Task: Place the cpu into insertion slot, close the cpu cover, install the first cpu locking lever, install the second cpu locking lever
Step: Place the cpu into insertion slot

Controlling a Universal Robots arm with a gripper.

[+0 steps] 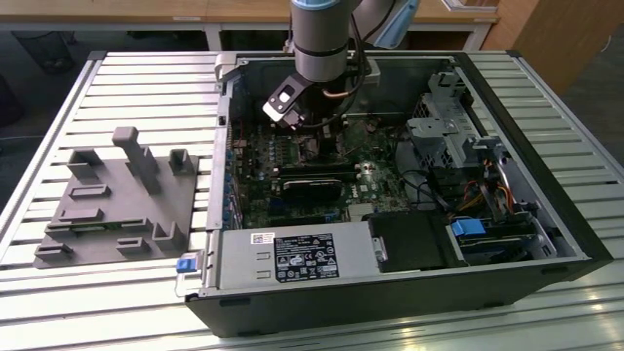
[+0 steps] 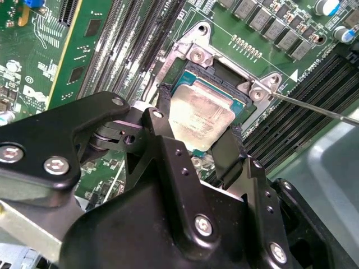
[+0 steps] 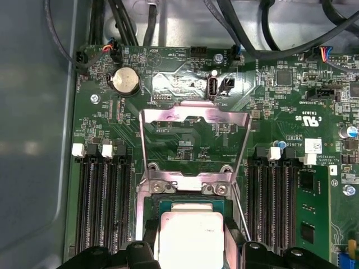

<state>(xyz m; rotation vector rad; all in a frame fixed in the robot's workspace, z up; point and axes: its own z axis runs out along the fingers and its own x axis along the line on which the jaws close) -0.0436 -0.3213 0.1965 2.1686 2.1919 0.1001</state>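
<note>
Here, case (image 1: 390,301) on slatted table (image 1: 146,88), desks (image 1: 117,11) behind; claw (image 2: 199,120) grips cpu (image 3: 190,238).

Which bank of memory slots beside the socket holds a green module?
The bank farther from the grey case wall: a green module stands in it; the other bank is empty.

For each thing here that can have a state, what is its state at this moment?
gripper: shut on the cpu, one finger at each side.
cpu: held at the insertion slot; whether it is fully seated, I cannot tell.
insertion slot: uncovered, with the cpu over it.
cpu cover: open, folded away from the slot.
locking lever: unlatched, sticking out free.
computer case: side open.
</note>
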